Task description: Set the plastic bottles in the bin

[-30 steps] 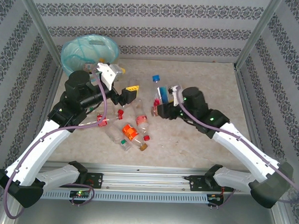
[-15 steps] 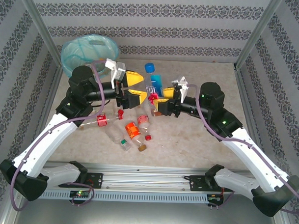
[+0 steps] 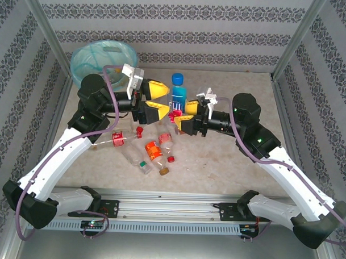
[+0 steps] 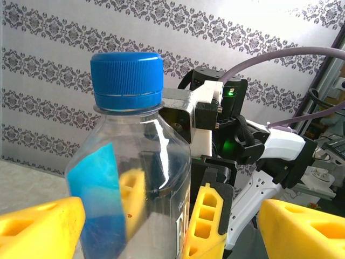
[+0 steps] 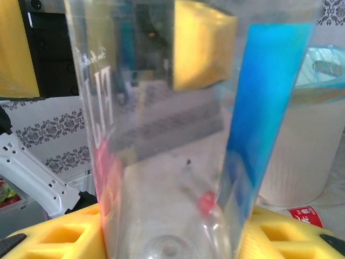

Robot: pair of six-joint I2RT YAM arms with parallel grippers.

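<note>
**Item 1: blue-capped bottle [image 3: 178, 95].** It stands upright above the table [image 3: 228, 165], centre of the top view and a little above the middle. The right gripper [image 3: 188, 114] has it by the lower body. In the right wrist view you see its yellow fingers [image 5: 48, 237] pressed to either side of the clear base. Gripping low leaves the neck and shoulder free for a second grip.

**Item 2: left gripper [image 3: 160, 99].** It comes in from the left of the bottle. Its fingers [image 4: 38, 229] are spread, one on each side of the body, with the right-hand one plainly clear of the plastic. Whether the left-hand one touches, you cannot tell through the glare. This reads as a handover being set up.

**Item 3: bin [image 3: 78, 75].** It sits in the upper left of the top view, on the left arm's side. That is probably why the bottle is being passed across.

**Item 4: loose bottles [image 3: 152, 151].** Several lie on their sides at centre, below the grippers, and are not yet binned.
</note>
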